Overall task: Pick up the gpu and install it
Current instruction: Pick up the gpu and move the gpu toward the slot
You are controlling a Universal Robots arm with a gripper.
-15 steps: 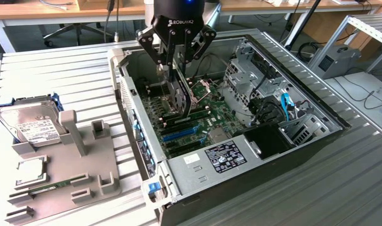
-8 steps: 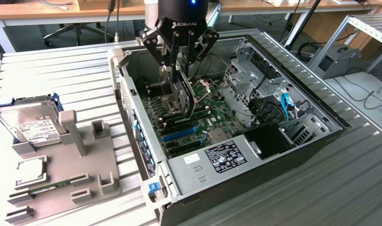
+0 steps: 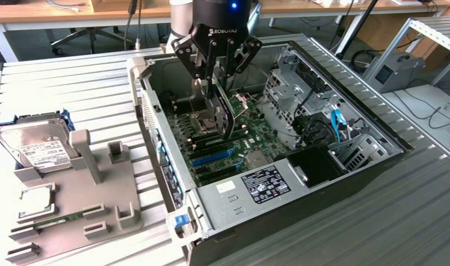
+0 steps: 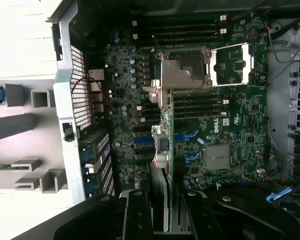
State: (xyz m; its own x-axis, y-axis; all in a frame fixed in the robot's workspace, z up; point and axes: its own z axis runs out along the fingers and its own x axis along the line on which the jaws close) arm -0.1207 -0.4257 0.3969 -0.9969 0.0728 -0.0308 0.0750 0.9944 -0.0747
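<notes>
The gpu (image 3: 223,115), a thin dark card, hangs on edge from my gripper (image 3: 214,77), which is shut on its upper edge. It is held inside the open computer case (image 3: 343,166), just above the green motherboard (image 3: 244,141) and near the blue expansion slots (image 3: 210,159). In the wrist view the gpu (image 4: 166,145) is seen edge-on with its silver bracket (image 4: 182,75) at the far end. My gripper (image 4: 165,212) clamps the card between its black fingers (image 4: 137,220). Whether the card's lower edge touches a slot cannot be told.
A grey fixture tray (image 3: 77,205) lies at the exterior view's left with a silver hard drive (image 3: 36,147), a processor chip (image 3: 36,198) and a memory stick (image 3: 55,221). Inside the case sit a power supply (image 3: 262,185), a metal drive cage (image 3: 291,83) and cables (image 3: 336,122).
</notes>
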